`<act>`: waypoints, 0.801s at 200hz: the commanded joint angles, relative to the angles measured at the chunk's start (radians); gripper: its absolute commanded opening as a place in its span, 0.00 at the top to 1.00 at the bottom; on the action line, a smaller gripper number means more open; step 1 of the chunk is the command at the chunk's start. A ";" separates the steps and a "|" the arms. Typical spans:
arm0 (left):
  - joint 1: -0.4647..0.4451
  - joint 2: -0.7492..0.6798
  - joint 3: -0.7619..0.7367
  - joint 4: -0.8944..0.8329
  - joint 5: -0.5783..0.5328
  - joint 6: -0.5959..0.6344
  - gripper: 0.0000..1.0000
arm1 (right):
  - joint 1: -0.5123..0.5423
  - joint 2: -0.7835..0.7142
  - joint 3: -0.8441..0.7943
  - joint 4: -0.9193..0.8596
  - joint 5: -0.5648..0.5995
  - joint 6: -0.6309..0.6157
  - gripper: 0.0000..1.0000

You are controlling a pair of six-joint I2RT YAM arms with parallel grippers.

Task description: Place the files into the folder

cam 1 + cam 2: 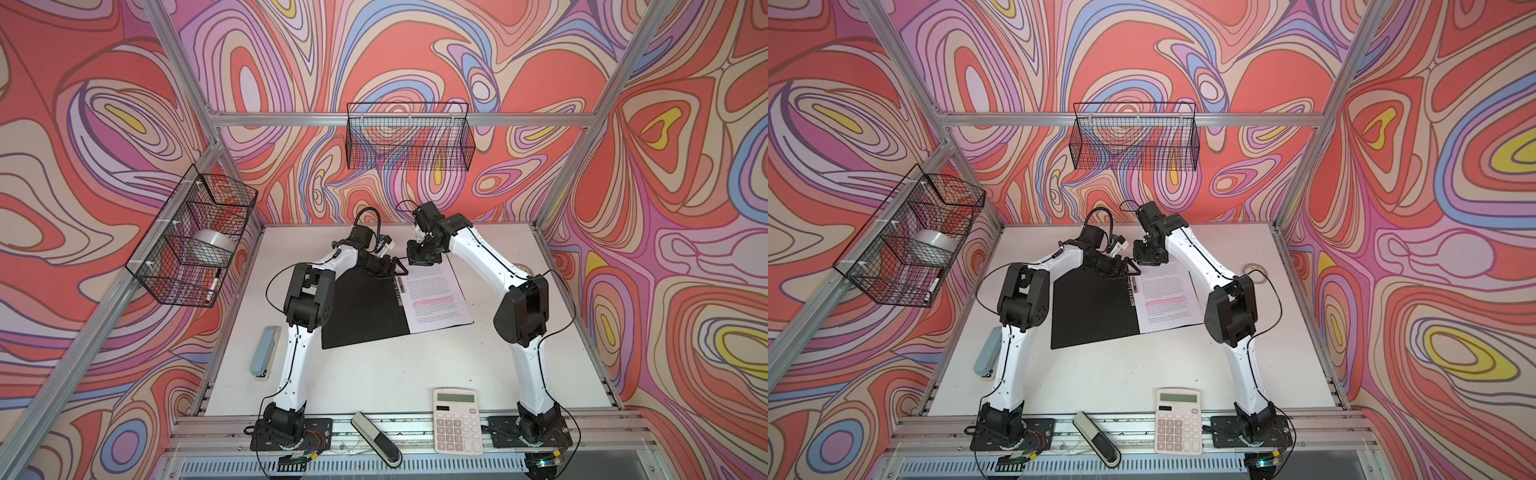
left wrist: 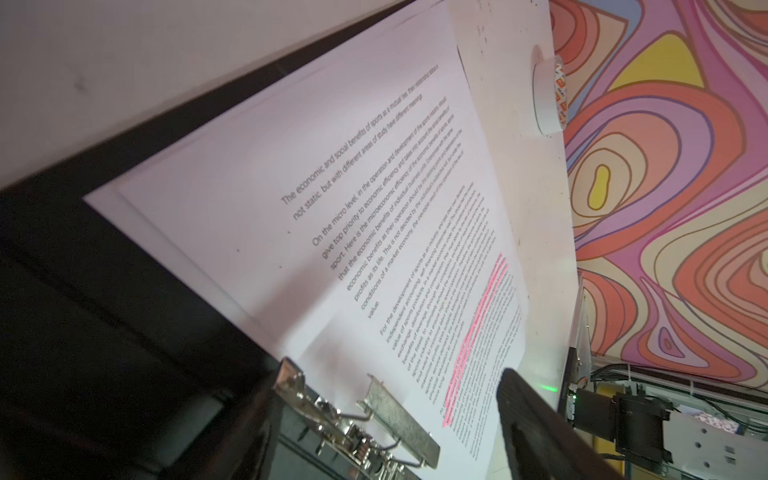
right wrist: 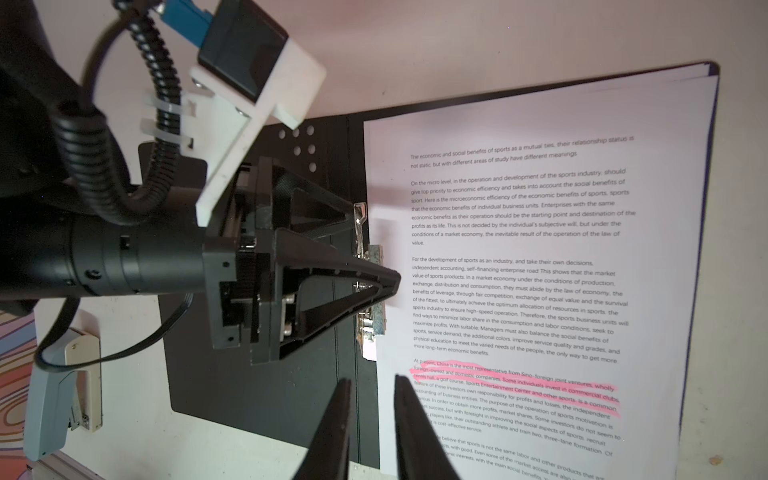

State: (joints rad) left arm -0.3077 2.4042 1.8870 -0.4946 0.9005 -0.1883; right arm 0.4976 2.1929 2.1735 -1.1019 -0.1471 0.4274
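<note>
The walls (image 1: 415,50) swirl in coral, pink, lilac, blue, cream and yellow, each band outlined dark; the folder (image 1: 357,307) shows black inside — a thin blue edge in the right wrist view; the files (image 1: 436,299) are white with black text and pink highlighted lines; the 2 wire baskets (image 1: 409,137) are black grids; the stapler (image 1: 264,351) is pale blue-grey; the calculator (image 1: 457,419) white.

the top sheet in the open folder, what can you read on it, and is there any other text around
"The economic and social benefits of sports as a mutual ties": top sheet, first line.
"On the micro level": second paragraph of it.
"Sino-foreign joint ventures": its pink-highlighted lines.
calculator keys and tape roll print: too small or blurred to read.
</note>
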 commanded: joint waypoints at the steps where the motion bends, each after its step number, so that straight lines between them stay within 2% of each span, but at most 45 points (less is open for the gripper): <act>1: 0.000 0.022 0.020 0.035 0.062 -0.034 0.19 | -0.006 -0.034 -0.016 0.022 -0.005 -0.003 0.80; 44: -0.001 -0.002 -0.006 0.123 0.088 -0.102 0.20 | -0.008 -0.025 -0.009 0.026 -0.005 -0.007 0.80; 101: -0.001 -0.015 -0.044 0.192 0.193 -0.174 0.20 | -0.022 -0.040 -0.029 0.047 0.008 0.004 0.80; 128: -0.007 -0.078 -0.127 0.297 0.228 -0.231 0.20 | -0.034 -0.055 -0.035 0.057 0.029 0.014 0.80; 160: -0.032 -0.166 -0.204 0.326 0.256 -0.235 0.20 | -0.047 -0.102 -0.072 0.086 0.078 0.031 0.79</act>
State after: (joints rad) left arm -0.3153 2.3531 1.7214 -0.2493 1.0950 -0.4000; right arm 0.4644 2.1700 2.1315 -1.0508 -0.1230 0.4393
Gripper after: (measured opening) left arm 0.799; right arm 0.204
